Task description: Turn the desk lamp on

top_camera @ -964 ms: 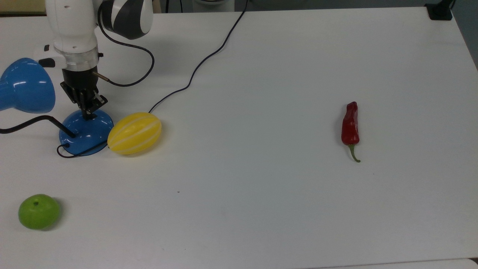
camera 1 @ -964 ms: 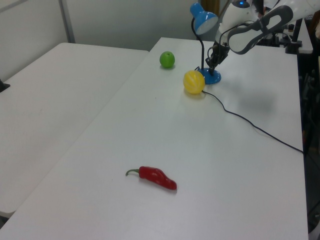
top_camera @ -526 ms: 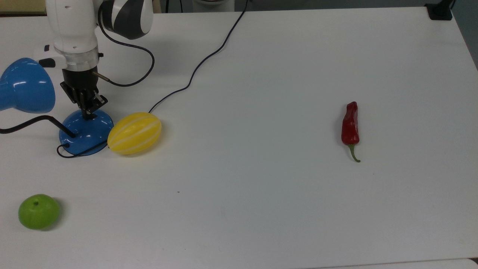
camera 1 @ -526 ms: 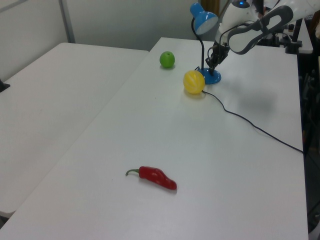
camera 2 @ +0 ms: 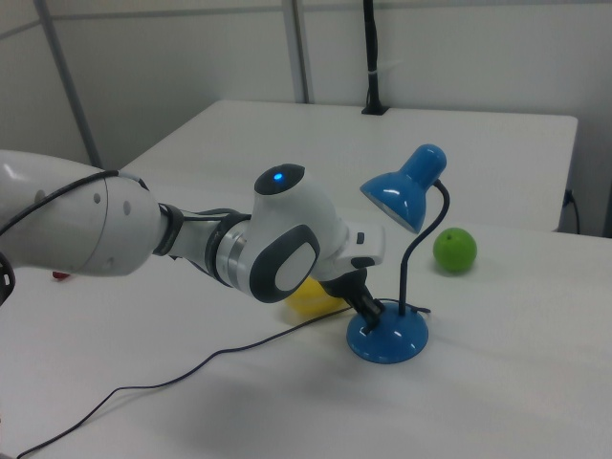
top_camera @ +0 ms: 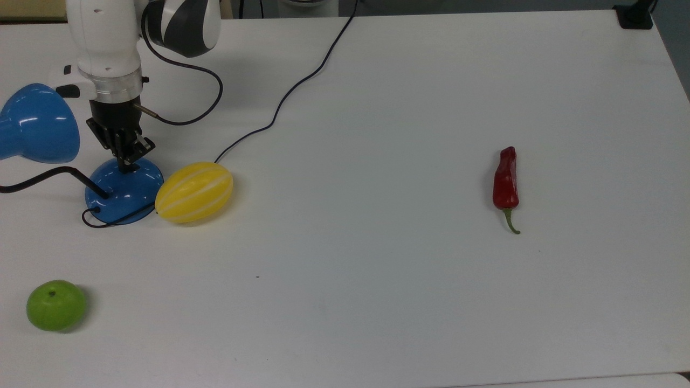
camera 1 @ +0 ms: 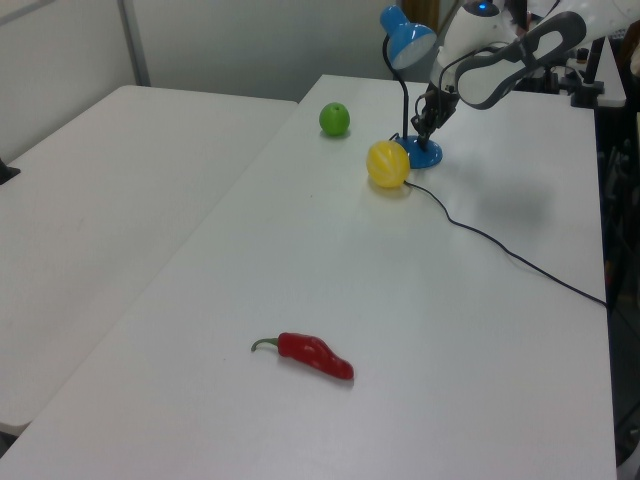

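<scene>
The desk lamp stands at the top view's left, with a round blue base (top_camera: 121, 194), a thin black neck and a blue shade (top_camera: 38, 124). My gripper (top_camera: 128, 164) points down onto the far part of the base, fingers together, tips touching the dome. The switch is hidden under the tips. In the left view the gripper (camera 1: 422, 135) meets the base (camera 1: 425, 155) below the shade (camera 1: 408, 38). Seen in the right view, the gripper (camera 2: 373, 320) presses on the base (camera 2: 392, 342).
A yellow striped melon (top_camera: 194, 192) lies against the base's right side in the top view. A green apple (top_camera: 56, 305) sits near the front left, a red chili (top_camera: 505, 180) far right. The black cord (top_camera: 285, 102) runs back across the table.
</scene>
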`<state>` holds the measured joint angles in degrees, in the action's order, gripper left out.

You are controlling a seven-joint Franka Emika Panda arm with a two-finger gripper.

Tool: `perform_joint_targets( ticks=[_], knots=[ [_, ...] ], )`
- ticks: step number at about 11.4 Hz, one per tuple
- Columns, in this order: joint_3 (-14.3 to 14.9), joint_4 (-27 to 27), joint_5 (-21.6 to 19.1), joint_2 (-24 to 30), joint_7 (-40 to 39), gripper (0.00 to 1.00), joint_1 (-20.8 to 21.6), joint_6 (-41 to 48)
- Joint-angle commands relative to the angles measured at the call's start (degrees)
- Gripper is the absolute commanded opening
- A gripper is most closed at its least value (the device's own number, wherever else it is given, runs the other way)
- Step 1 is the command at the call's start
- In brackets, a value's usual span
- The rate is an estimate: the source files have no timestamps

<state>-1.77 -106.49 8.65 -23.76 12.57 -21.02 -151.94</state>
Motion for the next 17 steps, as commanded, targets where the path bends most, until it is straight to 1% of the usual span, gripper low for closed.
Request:
perform_joint_targets(
  ticks=[1,6,9,11,12,13,14,17],
  knots=[
    [0.4,0.7,2.2,-2.4,1.3,0.0,-0.7,-2.6],
    [0.4,0.6,2.3,-2.0,1.3,0.0,-0.7,-2.2],
    [0.3,0.1,2.2,0.6,1.4,0.0,-0.5,-0.6],
    [-0.4,0.2,2.1,4.4,1.5,0.0,0.1,5.6],
    [-1.5,0.2,2.0,6.1,1.5,0.0,0.7,8.2],
    [-2.4,0.3,2.0,7.3,1.5,0.0,2.0,11.8],
    [-2.6,0.4,2.0,8.5,1.4,0.0,2.8,14.4],
    [-2.9,0.7,2.0,12.2,1.3,0.0,7.7,24.9]
  ],
)
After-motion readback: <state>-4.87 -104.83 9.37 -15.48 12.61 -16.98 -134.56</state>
